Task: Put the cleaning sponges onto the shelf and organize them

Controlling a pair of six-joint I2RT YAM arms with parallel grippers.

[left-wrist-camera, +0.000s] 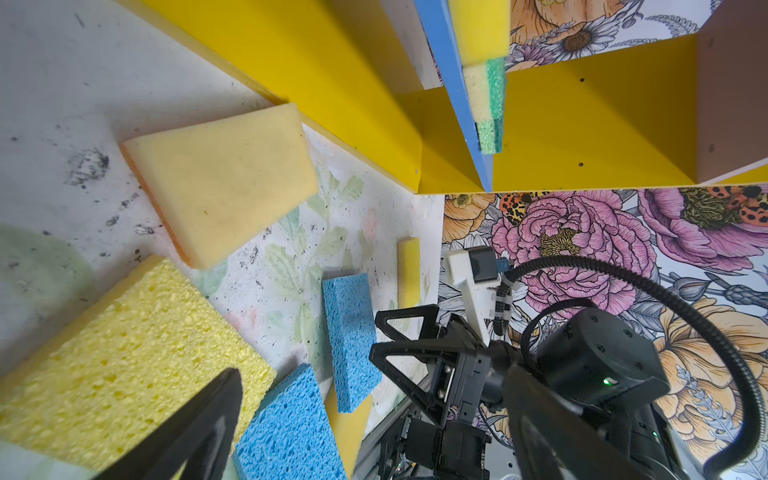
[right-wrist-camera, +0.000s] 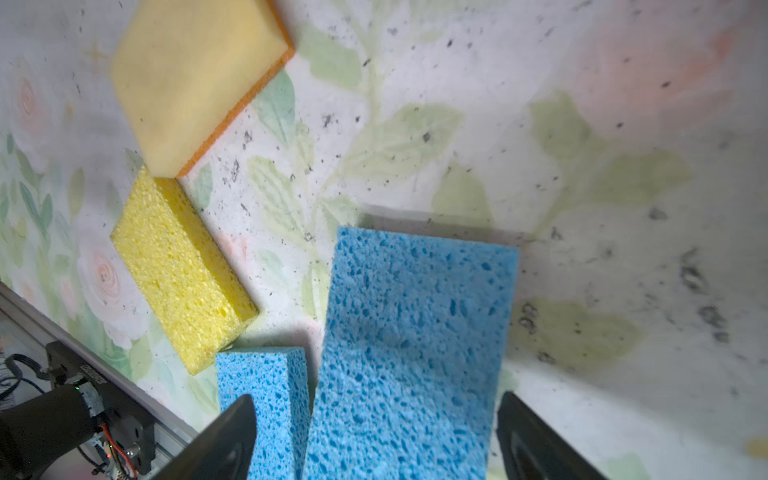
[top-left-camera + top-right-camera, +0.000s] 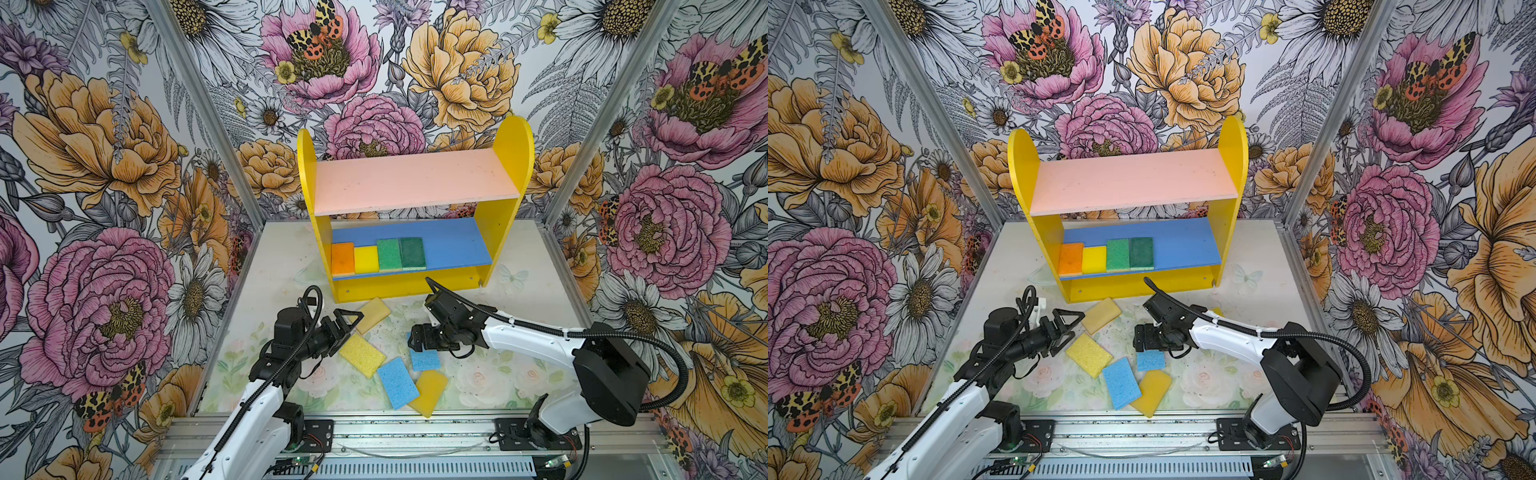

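Observation:
The shelf (image 3: 415, 178) stands at the back. Its blue lower board (image 3: 453, 245) carries an orange, a yellow and two green cleaning sponges (image 3: 365, 259) in a row. Several more lie on the table. A pale yellow one (image 3: 372, 314) and a porous yellow one (image 3: 362, 355) lie beside my open left gripper (image 3: 351, 326), which holds nothing. My right gripper (image 2: 382, 440) is open, its fingers on either side of a blue sponge (image 2: 415, 332) that lies on the table. A second blue sponge (image 3: 398, 382) rests partly on a yellow-orange one (image 3: 428, 392).
A small yellow sponge (image 3: 1217, 311) peeks out behind the right arm, near the shelf's base. Floral walls close in the table on three sides. A metal rail (image 3: 415, 432) with the arm mounts runs along the front edge. The pink upper board carries nothing.

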